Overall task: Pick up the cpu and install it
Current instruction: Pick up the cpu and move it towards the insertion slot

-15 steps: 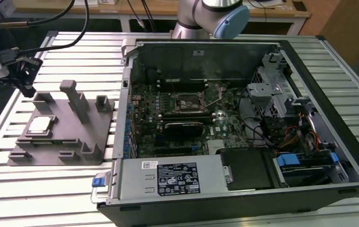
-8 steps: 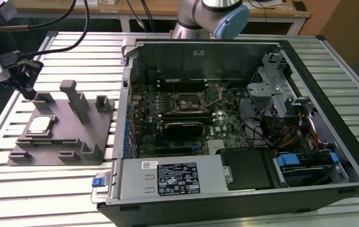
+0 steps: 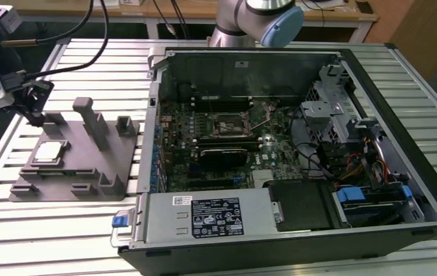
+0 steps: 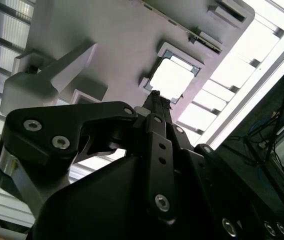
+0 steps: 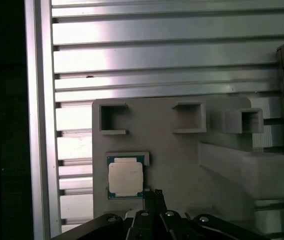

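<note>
The cpu (image 3: 48, 152) is a small square chip with a silvery top, lying flat in a shallow recess of the grey stepped block (image 3: 73, 172). Both wrist views show the cpu (image 5: 125, 177) (image 4: 174, 77) in that recess. My gripper (image 3: 36, 119) hangs well above the block, a little behind the cpu in the exterior view and not touching it. Its dark fingers (image 5: 152, 196) stand pressed together with nothing between them, and their tip (image 4: 155, 95) is well clear of the chip. The dark socket (image 3: 230, 123) with its thin lever lies on the motherboard inside the open computer case.
The open computer case (image 3: 402, 63) takes up the exterior view's middle and right, with its power supply (image 3: 203, 215) at the front. Upright posts (image 3: 88, 118) rise from the grey block close to the gripper. Everything rests on a slatted aluminium table (image 3: 88, 57).
</note>
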You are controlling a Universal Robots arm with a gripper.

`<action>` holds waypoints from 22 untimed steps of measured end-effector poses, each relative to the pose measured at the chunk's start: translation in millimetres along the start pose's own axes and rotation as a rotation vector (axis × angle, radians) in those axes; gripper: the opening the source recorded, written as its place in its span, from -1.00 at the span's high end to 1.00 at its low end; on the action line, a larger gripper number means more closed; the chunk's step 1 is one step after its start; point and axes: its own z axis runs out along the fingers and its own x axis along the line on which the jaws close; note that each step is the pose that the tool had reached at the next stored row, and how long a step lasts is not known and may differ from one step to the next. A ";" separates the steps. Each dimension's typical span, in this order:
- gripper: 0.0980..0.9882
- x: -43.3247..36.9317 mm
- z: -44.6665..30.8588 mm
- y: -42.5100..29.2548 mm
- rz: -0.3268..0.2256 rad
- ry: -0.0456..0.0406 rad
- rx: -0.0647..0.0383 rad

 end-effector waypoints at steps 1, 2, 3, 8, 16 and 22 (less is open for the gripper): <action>0.98 0.1 1.5 -0.2 0.000 0.0000 0.000; 0.98 0.3 3.0 -0.3 0.000 0.0000 0.000; 0.98 0.5 4.7 -0.5 0.000 0.0000 0.000; 0.98 2.4 12.3 -0.9 0.000 0.0000 0.000; 0.98 5.1 21.3 -1.5 0.000 0.0001 0.000; 0.98 6.3 26.2 -1.8 0.000 0.0000 0.000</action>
